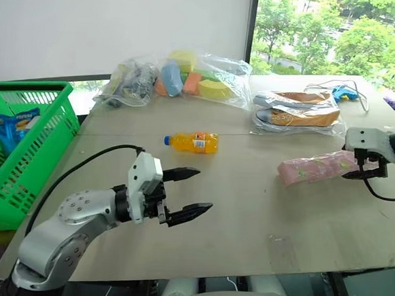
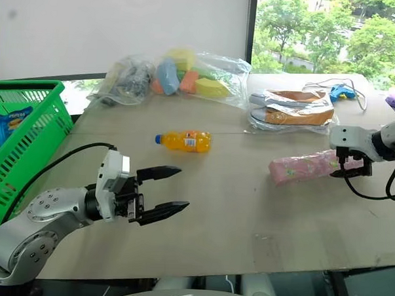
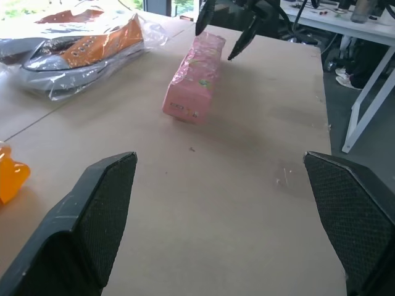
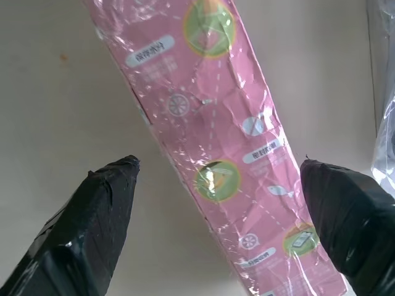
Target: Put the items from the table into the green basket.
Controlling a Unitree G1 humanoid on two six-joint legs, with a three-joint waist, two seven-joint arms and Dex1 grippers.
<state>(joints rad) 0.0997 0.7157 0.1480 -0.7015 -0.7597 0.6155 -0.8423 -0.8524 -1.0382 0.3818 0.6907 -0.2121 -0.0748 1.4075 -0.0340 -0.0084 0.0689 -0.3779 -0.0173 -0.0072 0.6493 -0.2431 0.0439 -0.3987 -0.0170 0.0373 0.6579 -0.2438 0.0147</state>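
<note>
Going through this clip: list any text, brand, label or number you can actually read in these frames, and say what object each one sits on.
None can be read outright.
Pink box: white oval labels with small characters, too small to read.
Orange bottle: a label band, print too small to read.
Blue packet in the green basket: a logo at the top of the packet, blurred, not readable.
Bagged shoes and bagged sponges: no text visible.

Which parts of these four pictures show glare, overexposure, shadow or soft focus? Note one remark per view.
Left eye view: the trees through the window look washed out by daylight. Right eye view: the left gripper casts a soft shadow on the table. Left wrist view: its near fingers look soft-edged. Right wrist view: glare flecks the wrap of the pink box.
</note>
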